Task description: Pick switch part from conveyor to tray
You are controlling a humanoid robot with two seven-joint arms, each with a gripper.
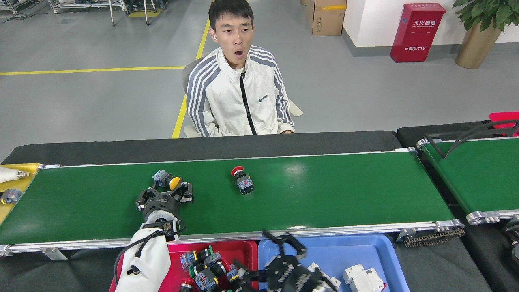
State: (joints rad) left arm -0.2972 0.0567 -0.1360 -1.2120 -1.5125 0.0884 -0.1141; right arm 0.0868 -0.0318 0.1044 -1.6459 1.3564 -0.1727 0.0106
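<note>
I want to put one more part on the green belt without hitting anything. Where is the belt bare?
The long dark-green conveyor belt is bare from the red-capped switch part to its right end roller. Its left end is bare too. It is crowded around the left gripper, at the yellow-capped switch part.

Conveyor (324,194) runs left to right across surface (202,144); person (239,93) seated behind it. On belt: one switch part (242,181) near centre, another (166,179) left of it, just ahead of left pincer (165,194). Before conveyor, two trays side by side: left tray (243,251) holding switch parts, right tray (365,251) holding breakers (363,279). Right pincer (279,263) over seam between trays.
</note>
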